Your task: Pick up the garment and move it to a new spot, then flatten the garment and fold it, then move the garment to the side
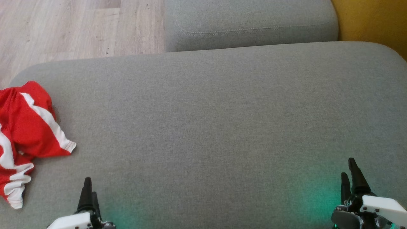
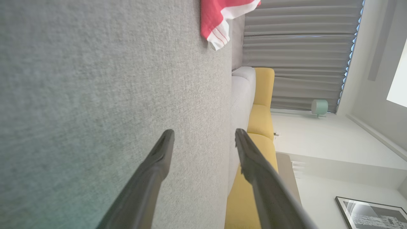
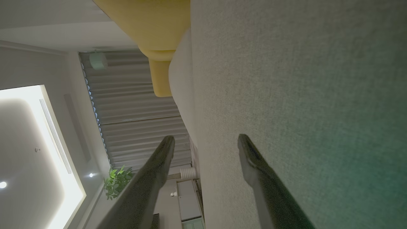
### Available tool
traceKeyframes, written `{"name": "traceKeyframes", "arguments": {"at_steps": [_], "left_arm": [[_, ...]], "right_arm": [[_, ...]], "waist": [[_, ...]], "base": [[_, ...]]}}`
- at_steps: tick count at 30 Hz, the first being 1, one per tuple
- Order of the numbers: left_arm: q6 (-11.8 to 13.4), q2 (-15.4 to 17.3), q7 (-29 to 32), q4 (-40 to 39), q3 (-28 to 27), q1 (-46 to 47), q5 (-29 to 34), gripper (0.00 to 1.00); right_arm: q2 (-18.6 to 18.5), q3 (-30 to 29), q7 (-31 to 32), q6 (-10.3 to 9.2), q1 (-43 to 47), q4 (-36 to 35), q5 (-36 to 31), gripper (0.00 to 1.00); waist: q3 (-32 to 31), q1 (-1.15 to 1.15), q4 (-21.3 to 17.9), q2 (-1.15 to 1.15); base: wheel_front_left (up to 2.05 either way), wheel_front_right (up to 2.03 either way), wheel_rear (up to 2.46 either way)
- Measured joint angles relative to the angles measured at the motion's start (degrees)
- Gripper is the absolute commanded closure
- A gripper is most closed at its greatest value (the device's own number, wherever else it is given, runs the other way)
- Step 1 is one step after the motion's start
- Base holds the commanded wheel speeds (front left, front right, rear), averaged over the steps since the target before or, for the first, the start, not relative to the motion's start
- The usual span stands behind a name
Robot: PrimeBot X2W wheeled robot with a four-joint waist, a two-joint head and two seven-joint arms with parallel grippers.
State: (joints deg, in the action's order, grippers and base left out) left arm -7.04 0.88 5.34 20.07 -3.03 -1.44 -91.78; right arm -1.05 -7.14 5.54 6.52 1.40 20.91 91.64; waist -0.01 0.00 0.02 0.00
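Note:
The garment is a red piece with white stripes, crumpled in a heap at the far left edge of the grey cushion. Its striped hem shows at the top of the left wrist view. My left gripper stands open at the lower left, to the right of the garment and apart from it, fingers spread with nothing between them. At the lower right my right gripper is also open and empty, its fingers wide apart just above the cushion.
A second grey cushion lies beyond the far edge. Yellow upholstery sits at the top right, and wood floor at the top left. Curtains and a white room show in the wrist views.

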Motion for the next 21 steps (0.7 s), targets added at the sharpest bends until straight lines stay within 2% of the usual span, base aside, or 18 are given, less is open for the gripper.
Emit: {"name": "traceKeyframes", "arguments": {"at_steps": [9, 21], "left_arm": [[0.6, 0.0, -1.7, -2.4, 1.2, 0.0, 3.0, 0.0], [2.5, 0.1, -3.5, -6.3, 3.2, -0.1, 10.1, 0.0]], "right_arm": [[0.0, 0.6, -1.8, 0.0, 0.0, -1.1, -2.9, 0.0], [0.0, 0.9, -3.7, 0.0, 0.5, -3.8, -11.3, 0.0]], "waist": [[-0.3, 0.0, 0.1, 0.0], [-0.6, 0.0, 0.3, 0.0]], "base": [[0.0, 0.0, 0.0], [0.0, 0.0, 0.0]]}}
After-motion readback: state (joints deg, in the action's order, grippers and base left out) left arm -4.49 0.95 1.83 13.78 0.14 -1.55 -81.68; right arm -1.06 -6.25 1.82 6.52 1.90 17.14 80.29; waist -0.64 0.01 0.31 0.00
